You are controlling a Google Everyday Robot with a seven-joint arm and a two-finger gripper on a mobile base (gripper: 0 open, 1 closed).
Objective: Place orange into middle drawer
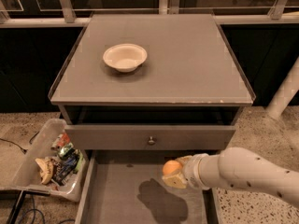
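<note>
tool (174, 175) gripping orange (171, 166) over middle drawer (117, 192), speckled floor (264, 129)

No words or numbers can be read anywhere. The claw (175, 175) holds the orange (171, 167) over the middle drawer (117, 190).

Single camera, high in front, looks steeply down at close range on cabinet top (187, 64), open middle drawer (117, 195), gripper (173, 176) holding orange (171, 166) low, right of centre.
</note>
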